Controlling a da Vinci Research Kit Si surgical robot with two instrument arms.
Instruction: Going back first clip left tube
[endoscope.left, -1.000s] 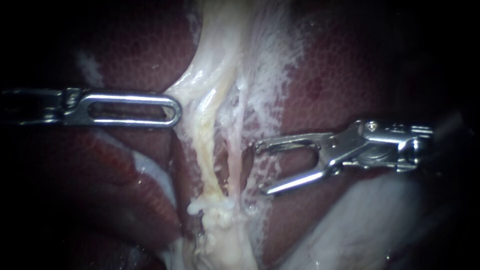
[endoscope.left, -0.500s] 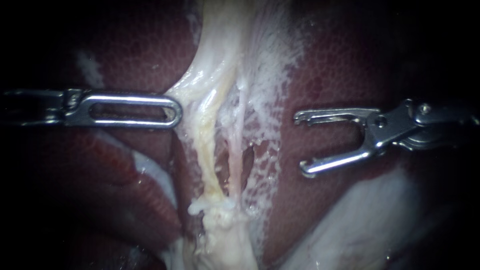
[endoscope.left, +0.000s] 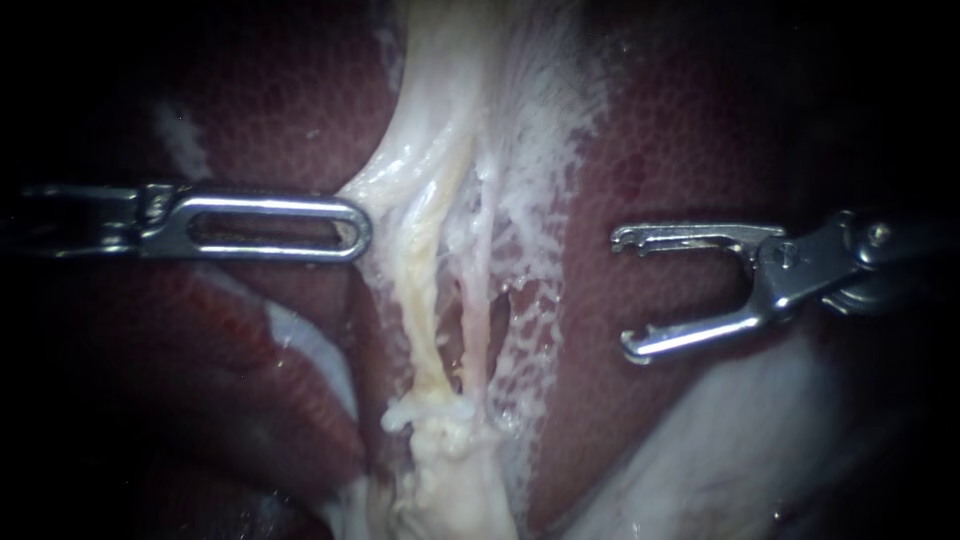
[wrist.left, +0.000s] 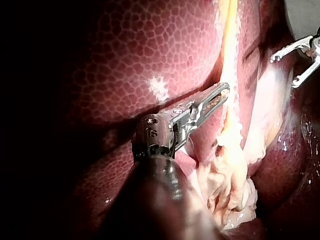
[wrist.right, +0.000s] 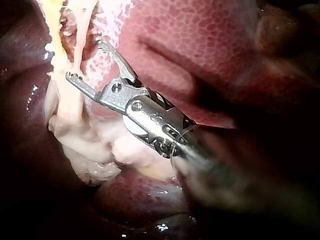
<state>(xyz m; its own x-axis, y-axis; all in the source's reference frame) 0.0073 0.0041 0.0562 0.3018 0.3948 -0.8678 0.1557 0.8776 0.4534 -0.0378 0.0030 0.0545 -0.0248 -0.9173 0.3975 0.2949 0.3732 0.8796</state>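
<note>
Two instruments lie level, one from each side. Left instrument (endoscope.left: 355, 228) (wrist.left: 222, 95) reaches in from the left. Its end effector is closed narrow on the left edge of the pale tissue (endoscope.left: 385, 185), which is drawn to a peak at its tip. Right instrument (endoscope.left: 625, 295) (wrist.right: 85, 59) comes in from the right. Its end effector is spread wide and holds nothing, over bare liver (endoscope.left: 680, 150). Left tube (endoscope.left: 420, 300), a yellowish strand, runs far to near in the middle, just right of the left tip. It lies beside a pinker right tube (endoscope.left: 475, 310), well apart from the right instrument.
</note>
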